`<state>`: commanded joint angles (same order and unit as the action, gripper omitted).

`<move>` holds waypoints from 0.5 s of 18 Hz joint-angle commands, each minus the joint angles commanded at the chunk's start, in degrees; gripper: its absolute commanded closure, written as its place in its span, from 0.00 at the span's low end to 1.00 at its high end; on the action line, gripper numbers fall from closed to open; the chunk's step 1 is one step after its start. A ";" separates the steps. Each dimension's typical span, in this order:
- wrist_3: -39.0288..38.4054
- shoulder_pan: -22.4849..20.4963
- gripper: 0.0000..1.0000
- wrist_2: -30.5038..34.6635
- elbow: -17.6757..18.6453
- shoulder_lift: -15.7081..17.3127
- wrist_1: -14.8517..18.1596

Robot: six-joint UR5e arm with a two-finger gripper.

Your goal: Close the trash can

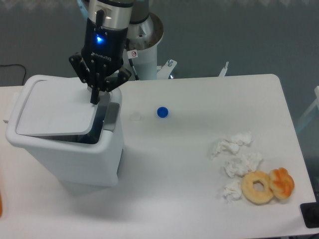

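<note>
The white trash can [75, 159] stands at the table's left side. Its flat white lid [52, 113] lies tilted over the opening, leaving only a narrow dark gap along the right edge and front. The grey latch tab [112, 117] shows on the can's right rim. My gripper [94, 99] hangs above the can's right rear, fingers shut together with nothing between them. The fingertips press on the lid's right edge.
A blue bottle cap [162, 112] and a faint clear cap [135, 117] lie mid-table. Crumpled tissues [234, 159], a glazed donut [257, 187] and an orange pastry [281, 182] sit at the front right. The robot base [137, 45] stands behind the can.
</note>
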<state>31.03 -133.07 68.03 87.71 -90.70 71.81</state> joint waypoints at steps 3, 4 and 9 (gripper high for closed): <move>0.00 0.00 1.00 0.00 0.00 -0.53 0.00; 0.00 0.00 1.00 0.00 0.00 -0.79 0.00; 1.14 -0.70 1.00 0.00 0.09 -2.28 0.00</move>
<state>32.16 -133.76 68.03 87.80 -92.98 71.81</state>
